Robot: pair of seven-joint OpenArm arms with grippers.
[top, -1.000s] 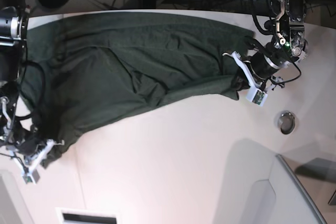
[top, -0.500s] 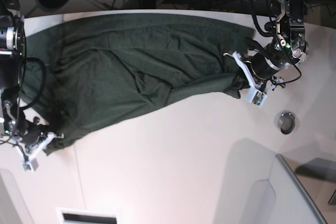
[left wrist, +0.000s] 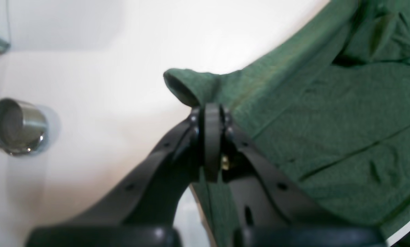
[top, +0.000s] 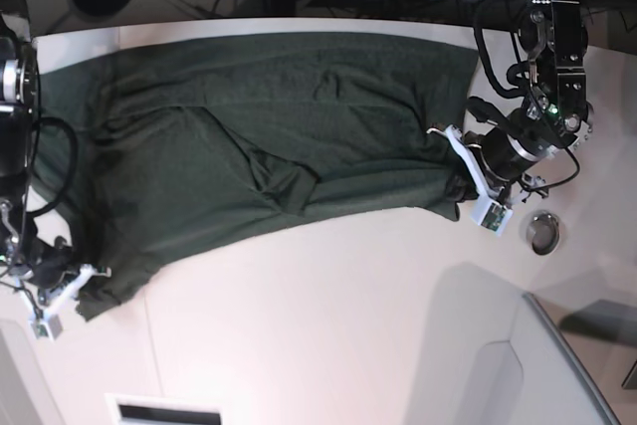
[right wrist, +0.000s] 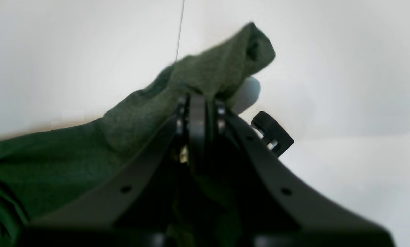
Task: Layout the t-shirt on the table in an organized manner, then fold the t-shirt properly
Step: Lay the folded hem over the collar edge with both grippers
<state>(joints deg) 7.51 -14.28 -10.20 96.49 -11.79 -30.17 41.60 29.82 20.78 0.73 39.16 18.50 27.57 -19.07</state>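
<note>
The dark green t-shirt (top: pixel 269 146) lies stretched across the far half of the white table (top: pixel 328 325), creased in its middle. My left gripper (top: pixel 460 178) is shut on the shirt's right near corner; in the left wrist view (left wrist: pixel 210 113) the cloth (left wrist: pixel 321 113) bulges out past the closed jaws. My right gripper (top: pixel 75 286) is shut on the shirt's left near corner; in the right wrist view (right wrist: pixel 198 99) a fold of cloth (right wrist: pixel 211 72) sticks up past the closed jaws.
A small metal cup stands on the table just right of my left gripper, and shows in the left wrist view (left wrist: pixel 18 126). A grey raised edge (top: pixel 577 365) runs at the near right. Cables lie beyond the table's far edge.
Both grippers kept their hold and moved toward the table's near side. The shirt's near edge has been pulled straighter and lower, and the cloth lies flatter.
</note>
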